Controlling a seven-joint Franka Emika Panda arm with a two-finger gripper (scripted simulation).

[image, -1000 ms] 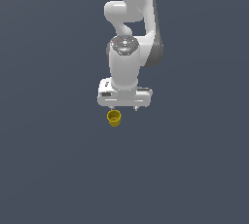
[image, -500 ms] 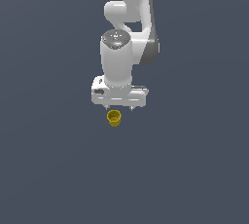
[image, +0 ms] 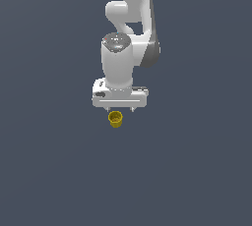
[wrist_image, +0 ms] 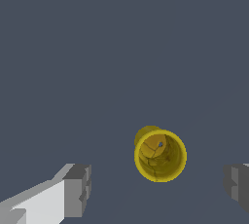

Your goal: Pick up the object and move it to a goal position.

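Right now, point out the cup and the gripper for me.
cup (wrist_image: 160,156), wrist view, on the hollow inside of its open top.
gripper (wrist_image: 158,189), wrist view, midway between its two open fingertips.

both renders are evenly and rather dimly lit, flat slate-grey all over, with no cast shadows visible on the ground. light seems to come from above: the glossy white robot arm (image: 129,33) is brightest on its upper curves and shades to grey down its side on the exterior view's right. the small yellow-gold ribbed cup (wrist_image: 160,155) shows a darker hollow. edges look soft and blocky, without glare or lens distortion.
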